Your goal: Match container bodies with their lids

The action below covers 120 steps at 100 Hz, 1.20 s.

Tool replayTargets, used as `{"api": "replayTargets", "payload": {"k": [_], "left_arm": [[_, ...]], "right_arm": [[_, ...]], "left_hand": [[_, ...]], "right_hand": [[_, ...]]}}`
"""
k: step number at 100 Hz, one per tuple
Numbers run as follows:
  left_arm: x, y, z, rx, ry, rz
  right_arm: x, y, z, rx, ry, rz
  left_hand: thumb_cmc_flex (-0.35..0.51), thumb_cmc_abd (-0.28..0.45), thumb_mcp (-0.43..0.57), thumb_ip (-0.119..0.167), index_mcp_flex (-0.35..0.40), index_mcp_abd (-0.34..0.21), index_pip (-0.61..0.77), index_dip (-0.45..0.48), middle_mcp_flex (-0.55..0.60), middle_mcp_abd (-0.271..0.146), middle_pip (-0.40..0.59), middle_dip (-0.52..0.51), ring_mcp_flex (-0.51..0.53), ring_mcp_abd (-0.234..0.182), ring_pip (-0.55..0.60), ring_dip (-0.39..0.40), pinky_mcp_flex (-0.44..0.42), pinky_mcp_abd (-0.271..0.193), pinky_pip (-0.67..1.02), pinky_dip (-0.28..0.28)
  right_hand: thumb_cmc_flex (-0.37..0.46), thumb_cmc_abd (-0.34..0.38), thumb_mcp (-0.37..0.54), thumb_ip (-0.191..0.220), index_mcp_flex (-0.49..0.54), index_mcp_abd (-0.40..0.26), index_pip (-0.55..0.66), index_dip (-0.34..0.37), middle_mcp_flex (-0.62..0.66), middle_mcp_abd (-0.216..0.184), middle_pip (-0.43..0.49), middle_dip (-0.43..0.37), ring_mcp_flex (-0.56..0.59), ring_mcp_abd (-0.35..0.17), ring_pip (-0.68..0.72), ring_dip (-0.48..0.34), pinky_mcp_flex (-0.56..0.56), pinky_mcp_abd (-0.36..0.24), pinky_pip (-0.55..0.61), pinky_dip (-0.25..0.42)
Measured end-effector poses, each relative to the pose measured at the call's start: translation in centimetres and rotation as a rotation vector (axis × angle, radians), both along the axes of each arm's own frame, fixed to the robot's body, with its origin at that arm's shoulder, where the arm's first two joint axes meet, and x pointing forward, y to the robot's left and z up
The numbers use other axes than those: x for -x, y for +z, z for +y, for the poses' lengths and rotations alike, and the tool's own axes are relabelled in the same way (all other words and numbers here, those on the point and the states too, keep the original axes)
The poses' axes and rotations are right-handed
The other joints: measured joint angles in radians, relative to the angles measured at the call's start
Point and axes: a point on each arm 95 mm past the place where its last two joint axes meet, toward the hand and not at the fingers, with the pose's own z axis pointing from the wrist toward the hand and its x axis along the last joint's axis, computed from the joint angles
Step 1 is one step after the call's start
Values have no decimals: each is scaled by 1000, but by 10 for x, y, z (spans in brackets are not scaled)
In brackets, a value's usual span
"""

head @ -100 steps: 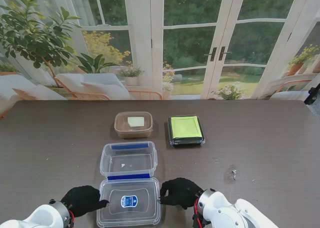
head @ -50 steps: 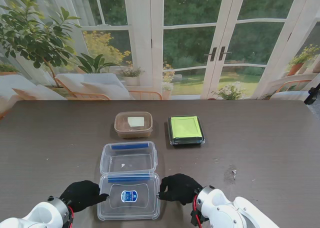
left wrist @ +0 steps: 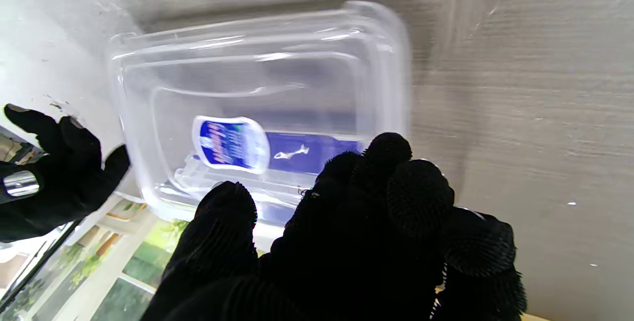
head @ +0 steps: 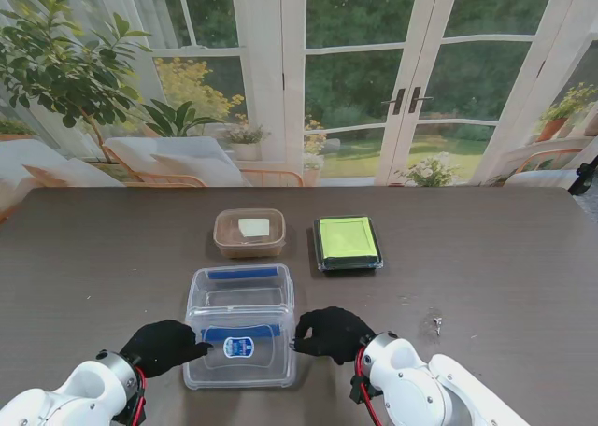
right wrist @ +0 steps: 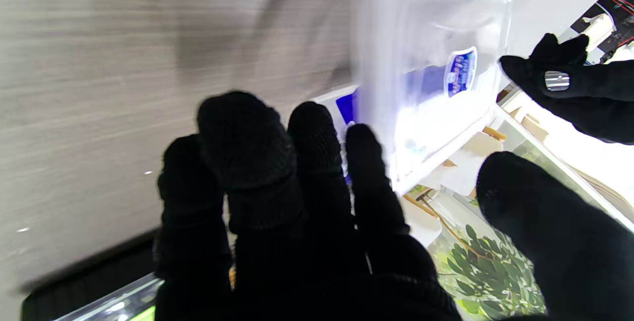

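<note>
Hidden: the near half of the clear tub (head: 240,291) lies under the lid (head: 241,346); how far the lid's far edge sits above the tub's rim cannot be told.
Blurred: the right wrist view smears the lid, so the contact there is hard to read.
Cut off: both arms leave the stand view at its bottom corners.
Left robot hand (head: 161,346): black-gloved, lower left of the stand view, fingers curled against the lid's left edge; its fingertips (left wrist: 381,155) lie on the clear plastic in the wrist view.
Right robot hand (head: 329,333): lower centre, fingers partly curled, pressed to the lid's right edge; thumb apart from the others.
Lid: clear, with a blue label (head: 241,347), held between both hands, overlapping the tub's near part.
Tub: clear with blue clips, centre of the counter (head: 486,258).
Brown tub (head: 249,233): upper centre, well clear of the hands.
Green-lidded box (head: 347,242): just right of the brown tub.
</note>
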Motion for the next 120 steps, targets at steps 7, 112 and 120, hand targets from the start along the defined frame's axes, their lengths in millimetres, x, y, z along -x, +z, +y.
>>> {"api": "replayTargets", "payload": {"k": [7,112,120], "left_arm": [[-2,2,-3,12,-7,-5],[14,16,18,-31,65,-111],[20,16,21,-46,103,-98]], "right_arm": [[-1,2,5,-10,5,-3],[-10,4,7,-10,-30,1],[-10,4,7,-10,-30,1]], "left_hand": [[0,0,0,0,0,-2,-6,0,0,-3,-1,0,0,0,-1,0,-5,-2,0,-1],[0,0,0,0,-29,-14,-34,-1,-24,-11,-5,1,-26,-5,-5,2,-32,-24,-11,-1],[0,0,0,0,-45,-14,-44,-2,-37,-12,-6,1,-41,-8,-7,2,-41,-31,-16,-2]], "right_hand": [[0,0,0,0,5,-56,7,-1,0,-1,0,0,0,0,0,0,0,0,0,0],[0,0,0,0,5,-65,-8,-8,0,-1,0,0,0,2,0,0,0,0,0,0],[0,0,0,0,5,-65,-8,-8,0,-1,0,0,0,2,0,0,0,0,0,0]]}}
